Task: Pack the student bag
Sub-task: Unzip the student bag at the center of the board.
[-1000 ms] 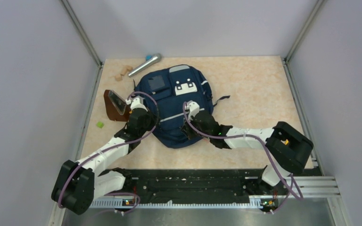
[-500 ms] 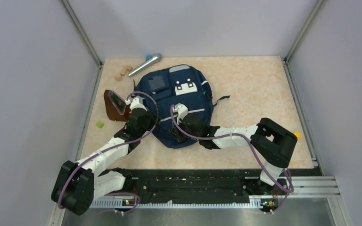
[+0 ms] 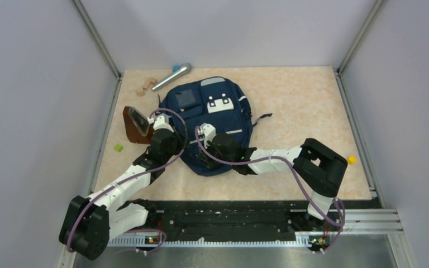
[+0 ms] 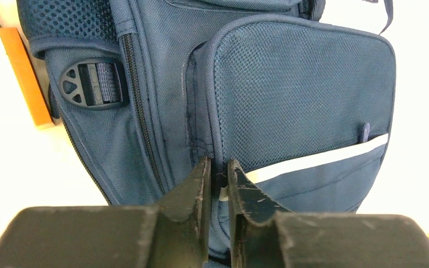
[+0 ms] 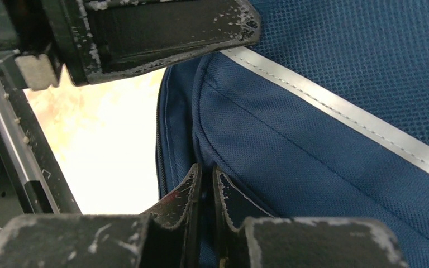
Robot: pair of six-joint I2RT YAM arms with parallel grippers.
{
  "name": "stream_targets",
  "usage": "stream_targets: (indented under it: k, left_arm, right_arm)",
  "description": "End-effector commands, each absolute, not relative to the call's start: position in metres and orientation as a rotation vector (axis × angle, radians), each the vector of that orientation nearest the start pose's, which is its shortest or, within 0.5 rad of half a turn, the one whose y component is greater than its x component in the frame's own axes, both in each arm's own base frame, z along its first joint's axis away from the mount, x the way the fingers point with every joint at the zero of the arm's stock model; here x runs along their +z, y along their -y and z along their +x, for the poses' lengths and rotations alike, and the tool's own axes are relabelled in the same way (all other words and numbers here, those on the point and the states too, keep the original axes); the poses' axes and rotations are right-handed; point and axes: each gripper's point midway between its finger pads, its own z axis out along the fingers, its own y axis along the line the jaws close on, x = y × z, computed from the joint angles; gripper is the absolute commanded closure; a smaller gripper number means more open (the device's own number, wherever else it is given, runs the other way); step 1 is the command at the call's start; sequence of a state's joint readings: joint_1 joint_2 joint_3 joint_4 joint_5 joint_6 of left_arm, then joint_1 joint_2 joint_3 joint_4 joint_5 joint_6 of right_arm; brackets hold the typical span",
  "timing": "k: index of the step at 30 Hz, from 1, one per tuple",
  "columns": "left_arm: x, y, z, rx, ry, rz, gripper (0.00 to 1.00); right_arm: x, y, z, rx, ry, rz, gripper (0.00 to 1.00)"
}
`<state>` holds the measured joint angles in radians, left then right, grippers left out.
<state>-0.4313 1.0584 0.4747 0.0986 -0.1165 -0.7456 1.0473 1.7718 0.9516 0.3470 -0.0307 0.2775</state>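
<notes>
Leftward the right gripper [image 5: 205, 168] was swung beside the left gripper [image 4: 219, 164] at the student bag's [image 3: 223, 120] near end; jaws stood barely parted, any pinch untellable.

Readable text: none in any view, as far as I can make out.
White patch [image 3: 219, 104] on the student bag [image 3: 198, 114]: a few small dark marks, too small from above to read as letters or a brand.
Dark square panel [image 3: 188, 99] beside it: nothing legible.
Buckle [image 4: 92, 84] on the side strap: moulded ribs and cut-outs only, no lettering to be seen.
Grey stripe [image 4: 318, 159]: plain band, no print.
Right gripper [image 5: 204, 170]: a faint red smear on one finger [image 5: 173, 198], no letter or number in it.
</notes>
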Motion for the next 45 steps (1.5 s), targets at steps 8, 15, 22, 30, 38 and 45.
stream_targets:
  k: [8, 15, 22, 30, 38, 45]
  left_arm:
    - [0.146, 0.159, 0.283, -0.639, -2.007, -0.105, 0.37]
    - [0.147, 0.169, 0.262, -0.687, -1.976, -0.004, 0.32]
    - [0.117, 0.174, 0.243, -0.629, -2.1, -0.123, 0.33]
    - [0.103, 0.182, 0.24, -0.654, -2.093, -0.26, 0.35]
    - [0.093, 0.189, 0.249, -0.607, -2.136, -0.242, 0.49]
    - [0.087, 0.192, 0.252, -0.609, -2.141, -0.261, 0.52]
  right_arm:
    - [0.184, -0.414, 0.215, 0.958, -1.781, -0.821, 0.61]
    - [0.179, -0.352, 0.248, 0.923, -1.885, -0.561, 0.53]
    - [0.149, -0.276, 0.289, 0.779, -2.002, -0.289, 0.49]
    - [0.15, -0.247, 0.293, 0.746, -1.982, -0.178, 0.48]
    - [0.142, -0.254, 0.293, 0.821, -1.989, -0.1, 0.47]
    - [0.125, -0.259, 0.308, 0.833, -1.998, 0.018, 0.47]
